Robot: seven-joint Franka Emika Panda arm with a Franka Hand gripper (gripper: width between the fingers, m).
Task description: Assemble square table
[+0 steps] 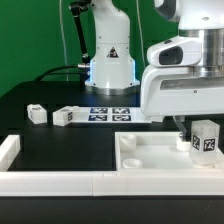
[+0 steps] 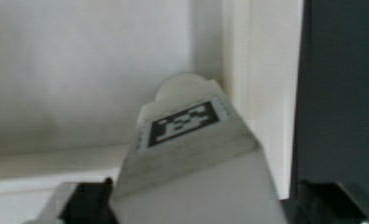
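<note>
Two loose legs (image 1: 37, 113) lie apart (near the marker board (image 1: 110, 113)) — gripper (image 2: 195, 196) closes on one leg (image 1: 205, 141) over the square top (image 1: 150, 160).

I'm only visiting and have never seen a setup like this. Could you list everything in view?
table: one, black, under everything.
tabletop: one, white, square with a raised rim, front, toward the exterior view's right.
loose legs: two, white with black-and-white tags, lying apart at the exterior view's left.
standing leg: one, white, tagged, at the tabletop's corner.
marker board: one, white with black tags, flat, mid-table.
low walls: white, along the front and the exterior view's left.
robot arm: one, white.
gripper: one, closing on the standing leg.
</note>
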